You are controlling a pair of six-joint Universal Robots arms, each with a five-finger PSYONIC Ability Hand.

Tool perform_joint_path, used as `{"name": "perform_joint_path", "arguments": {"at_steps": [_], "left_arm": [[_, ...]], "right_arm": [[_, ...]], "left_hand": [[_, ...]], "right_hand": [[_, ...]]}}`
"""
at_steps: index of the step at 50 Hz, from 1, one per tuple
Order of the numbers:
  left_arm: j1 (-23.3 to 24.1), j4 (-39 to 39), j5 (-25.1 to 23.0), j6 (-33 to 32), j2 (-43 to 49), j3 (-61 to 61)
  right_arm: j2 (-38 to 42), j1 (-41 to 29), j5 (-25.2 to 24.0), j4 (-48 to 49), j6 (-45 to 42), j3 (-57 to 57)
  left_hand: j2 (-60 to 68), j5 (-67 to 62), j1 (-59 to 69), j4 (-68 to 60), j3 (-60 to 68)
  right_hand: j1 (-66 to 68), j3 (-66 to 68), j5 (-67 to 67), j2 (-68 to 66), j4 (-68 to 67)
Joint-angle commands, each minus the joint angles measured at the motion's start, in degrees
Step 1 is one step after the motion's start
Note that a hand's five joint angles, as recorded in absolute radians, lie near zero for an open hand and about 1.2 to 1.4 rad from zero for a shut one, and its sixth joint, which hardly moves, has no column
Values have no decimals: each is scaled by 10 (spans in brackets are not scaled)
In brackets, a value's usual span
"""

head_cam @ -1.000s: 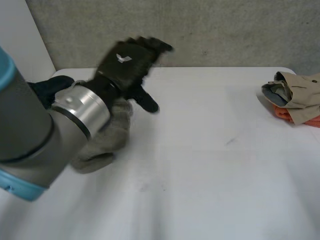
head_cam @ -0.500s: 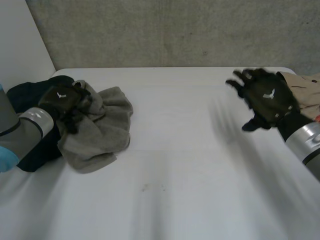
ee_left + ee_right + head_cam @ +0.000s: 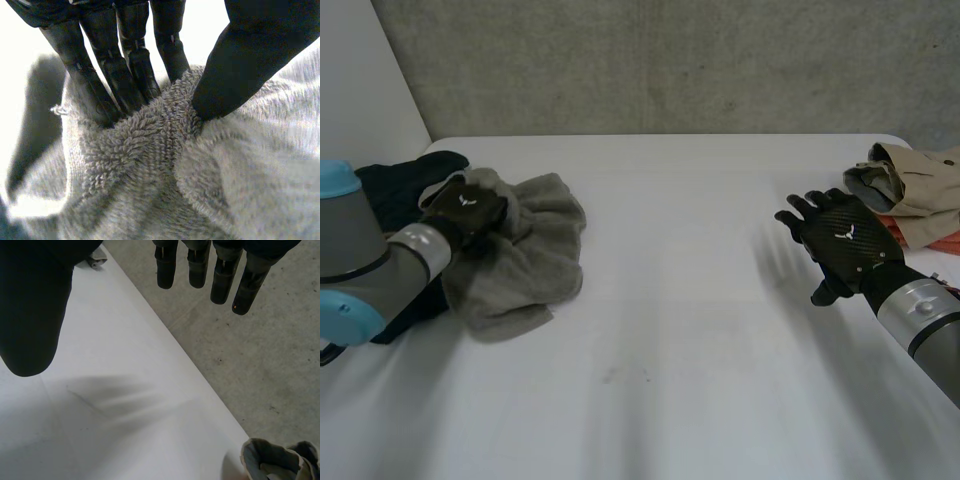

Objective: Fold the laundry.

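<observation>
Left hand [image 3: 465, 212] was found at the left side of the tabletop [image 3: 700, 330], set on the upper edge of a crumpled grey towel [image 3: 525, 260]; in the left wrist view its fingers [image 3: 117, 75] and thumb [image 3: 240, 65] were seen pressed in from opposite sides of a raised fold of the towel [image 3: 165, 165], so that the looped pile was pinched between them. The towel was heaped in loose folds rather than spread flat; a dark garment [image 3: 395, 190] was seen beside it, partly under the left arm. The right hand [image 3: 845, 245] was held over the bare right part of the tabletop, palm down, with nothing in it; in the right wrist view its fingers [image 3: 222, 280] were seen straight and spread well apart from the thumb [image 3: 32, 315]. Near it, at the right edge, a beige garment [image 3: 920, 195] was stacked on an orange cloth [image 3: 930, 238].
</observation>
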State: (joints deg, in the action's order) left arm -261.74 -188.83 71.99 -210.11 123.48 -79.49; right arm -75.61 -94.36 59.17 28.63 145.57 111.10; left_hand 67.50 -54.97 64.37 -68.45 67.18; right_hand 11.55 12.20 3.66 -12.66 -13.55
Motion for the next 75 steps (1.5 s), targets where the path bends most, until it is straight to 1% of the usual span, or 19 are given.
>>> {"name": "perform_joint_path", "arguments": {"at_steps": [1,8,13,14,16,18,21,26,29,34,38,44,50,54,63,65,66,68,75], "left_arm": [[127,-20,25,85,-113,-3],[284,-16,23,274,-124,-18],[349,-23,28,300,-77,-29],[357,-22,31,295,-50,-26],[359,-18,32,285,-35,-25],[358,-17,39,268,-41,-29],[341,-18,52,257,-75,-32],[266,-20,71,259,-166,-51],[226,-23,68,251,-209,-70],[182,-21,66,215,-200,-84],[128,-18,51,122,-147,-99],[89,-19,-1,-28,-48,-86],[92,-15,-52,-35,16,-58],[105,-16,-73,-33,19,-59],[126,-22,-78,-33,28,-59],[129,-22,-78,-34,34,-59],[135,-22,-77,-34,40,-57],[141,-22,-74,-34,41,-57],[153,-16,-42,-8,-22,-65]], "right_arm": [[-11,4,6,-4,2,0],[-26,3,49,-7,2,-4],[-29,1,60,-7,4,-6],[-29,1,60,-7,5,-8],[-29,1,60,-7,6,-10],[-28,1,60,-8,7,-13],[-29,1,60,-14,8,-22],[-30,-3,60,-63,8,-48],[-43,-21,60,-156,11,-70],[-55,-92,60,-330,36,-112],[-58,-135,58,-424,54,-114],[-45,-205,115,-337,92,-70],[-1,-267,227,-221,93,-34],[23,-278,261,-192,91,-25],[48,-278,270,-144,76,-18],[49,-274,271,-130,73,-16],[49,-272,271,-126,73,-16],[48,-271,271,-114,73,-14],[-9,-261,264,-123,53,-24]], "left_hand": [[125,-150,156,-115,128],[125,-150,156,-115,128],[105,-131,137,-96,108],[-175,149,-143,184,-172],[-437,412,-406,447,-434],[-547,522,-516,557,-544],[-548,522,-516,557,-544],[-541,516,-510,550,-538],[-536,511,-505,545,-533],[-502,477,-471,512,-499],[-497,472,-466,507,-494],[-480,455,-449,490,-477],[-457,431,-426,466,-454],[-448,423,-417,458,-445],[-270,245,-239,280,-267],[-176,151,-145,186,-173],[-23,-3,9,32,-19],[124,-150,156,-115,128],[125,-150,156,-115,128]], "right_hand": [[-15,-22,-37,27,36],[-15,-22,-37,27,36],[-15,-22,-37,27,36],[-15,-22,-37,27,36],[-15,-22,-37,27,36],[-15,-22,-37,27,36],[-15,-22,-37,27,36],[-15,-22,-37,27,36],[-15,-22,-37,27,36],[-15,-22,-37,27,36],[-11,-18,-32,22,31],[-6,-13,-27,17,26],[58,51,36,-46,-38],[64,58,43,-53,-44],[242,236,221,-231,-222],[436,430,415,-425,-416],[526,520,505,-515,-506],[684,677,663,-673,-664],[685,678,663,-673,-664]]}}
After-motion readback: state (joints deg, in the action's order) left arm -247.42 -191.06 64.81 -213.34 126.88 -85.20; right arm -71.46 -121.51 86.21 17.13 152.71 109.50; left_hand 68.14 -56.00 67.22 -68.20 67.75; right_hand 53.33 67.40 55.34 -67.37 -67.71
